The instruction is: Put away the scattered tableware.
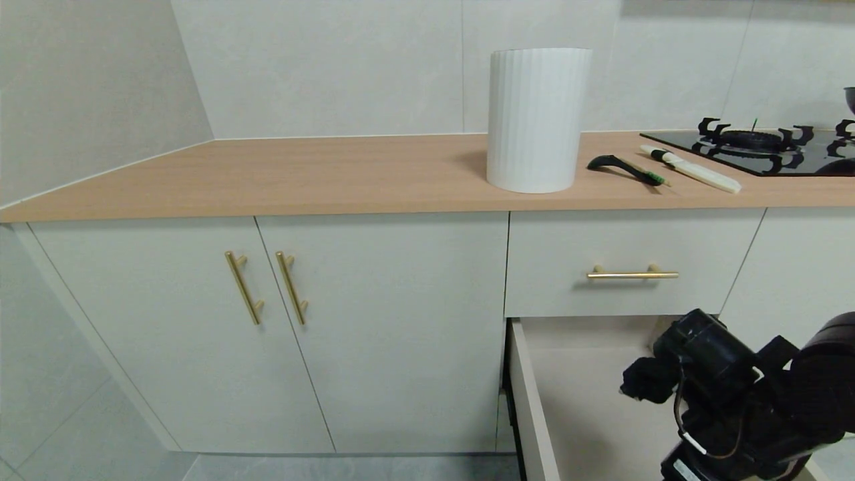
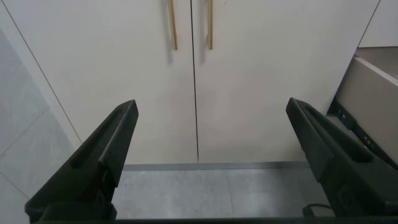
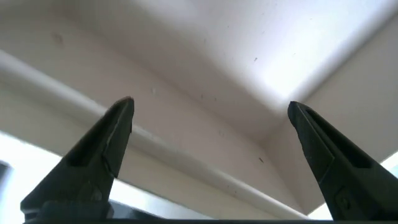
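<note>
On the wooden countertop [image 1: 300, 174] lie a black peeler [image 1: 624, 167] and a white-bladed knife [image 1: 695, 170] with a black and green handle, just right of a tall white ribbed container [image 1: 538, 120]. Below them a drawer [image 1: 534, 394] is pulled out, its light floor bare where it shows. My right arm [image 1: 728, 394] hangs over this drawer. My right gripper [image 3: 208, 109] is open with nothing between its fingers, facing an inner corner of the drawer [image 3: 205, 37]. My left gripper [image 2: 211, 115] is open and holds nothing, low in front of the cabinet doors [image 2: 249, 81].
A black gas hob [image 1: 761, 147] takes up the counter's right end. A shut drawer with a gold handle [image 1: 632, 273] sits above the open one. Double doors with gold handles [image 1: 267, 287] are to the left. The open drawer's side [image 2: 367, 93] juts out beside my left gripper.
</note>
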Controlling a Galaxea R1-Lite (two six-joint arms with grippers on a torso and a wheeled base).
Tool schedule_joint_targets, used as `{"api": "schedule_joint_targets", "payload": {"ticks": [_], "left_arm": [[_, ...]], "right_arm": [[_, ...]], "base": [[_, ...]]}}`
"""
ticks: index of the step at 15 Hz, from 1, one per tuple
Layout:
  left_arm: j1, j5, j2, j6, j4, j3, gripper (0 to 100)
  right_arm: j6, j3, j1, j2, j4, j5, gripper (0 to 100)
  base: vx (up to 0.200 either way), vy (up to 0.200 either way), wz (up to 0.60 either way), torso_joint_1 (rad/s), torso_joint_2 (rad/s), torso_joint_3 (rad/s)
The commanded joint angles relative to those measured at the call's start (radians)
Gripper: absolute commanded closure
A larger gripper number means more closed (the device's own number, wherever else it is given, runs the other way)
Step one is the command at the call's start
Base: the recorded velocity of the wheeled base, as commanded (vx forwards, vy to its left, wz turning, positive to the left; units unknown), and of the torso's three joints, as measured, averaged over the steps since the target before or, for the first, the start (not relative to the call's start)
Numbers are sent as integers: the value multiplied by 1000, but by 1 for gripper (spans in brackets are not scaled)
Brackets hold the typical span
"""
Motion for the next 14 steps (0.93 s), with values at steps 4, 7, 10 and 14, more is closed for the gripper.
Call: {"api": "schedule_joint_targets", "payload": {"ticks": [4, 7, 10, 14], "left_arm": [[0, 0, 0, 0, 0, 0, 0], [0, 0, 0, 0, 0, 0, 0], [0, 0, 0, 0, 0, 0, 0], [0, 0, 0, 0, 0, 0, 0]], "right_arm": [[213, -159, -90, -108, 1, 14, 0], [213, -196, -154, -171, 1, 19, 0], [207, -202, -196, -204, -9, 20, 0], [180, -197, -200, -224, -15, 19, 0]], "base": [[0, 0, 0, 0, 0, 0], [0, 0, 0, 0, 0, 0], [0, 0, 0, 0, 0, 0], [0, 0, 0, 0, 0, 0]]}}
